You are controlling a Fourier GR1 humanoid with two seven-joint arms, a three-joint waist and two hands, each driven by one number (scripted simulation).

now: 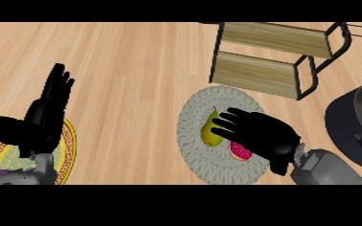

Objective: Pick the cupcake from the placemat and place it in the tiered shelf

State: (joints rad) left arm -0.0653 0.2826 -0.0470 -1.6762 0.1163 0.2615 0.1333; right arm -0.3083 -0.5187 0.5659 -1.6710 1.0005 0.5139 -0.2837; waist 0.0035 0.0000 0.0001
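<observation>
Head view: cupcake (240, 151) is seen at lower right on the round woven placemat (194, 105), largely covered by the right hand (260, 133), fingers extended, not closed around it. Tiered shelf (272, 57) is located upper right. Left hand (44, 110) is held open, fingers straight, at left edge.

Right hand (265, 134) hides most of the cupcake (240, 152); a yellow fruit (210, 133) partly covered

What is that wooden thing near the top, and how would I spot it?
Start at the round grey placemat under the right robot hand. Just beyond it stands the tiered shelf: two pale wooden boards stepped in a black frame.
</observation>
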